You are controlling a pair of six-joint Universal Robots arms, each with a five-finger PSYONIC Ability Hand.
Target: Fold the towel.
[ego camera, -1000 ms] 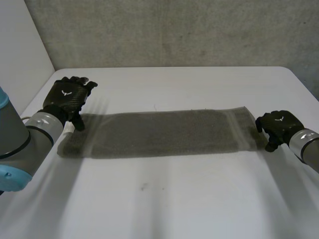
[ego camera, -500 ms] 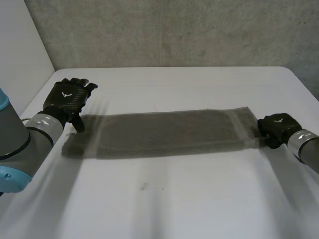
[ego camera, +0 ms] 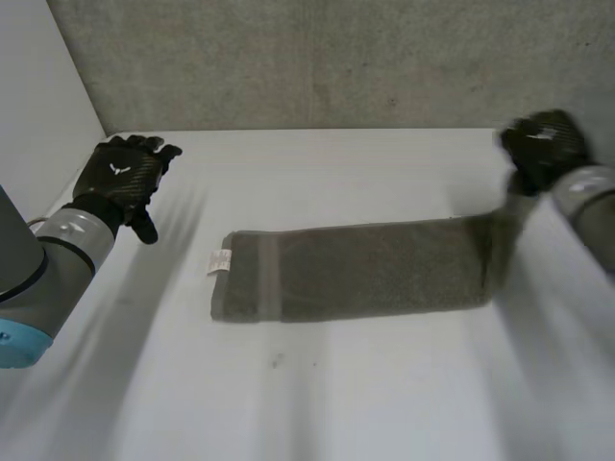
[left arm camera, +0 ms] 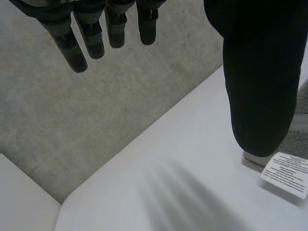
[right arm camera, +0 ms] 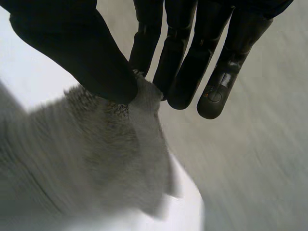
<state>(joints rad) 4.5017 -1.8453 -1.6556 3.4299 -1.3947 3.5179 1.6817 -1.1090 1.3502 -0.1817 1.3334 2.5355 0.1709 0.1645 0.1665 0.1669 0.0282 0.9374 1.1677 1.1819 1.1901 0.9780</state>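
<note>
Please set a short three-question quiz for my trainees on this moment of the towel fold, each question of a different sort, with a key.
1. Which hand pinches the towel between thumb and fingers? A) the left hand B) the right hand C) both
2. True or false: the left hand is pressing the towel flat on the table.
3. Fill in: the white label lies at the towel's end nearer the ___ hand.

Key: 1 B; 2 false (it is open and off the towel); 3 left.
</note>
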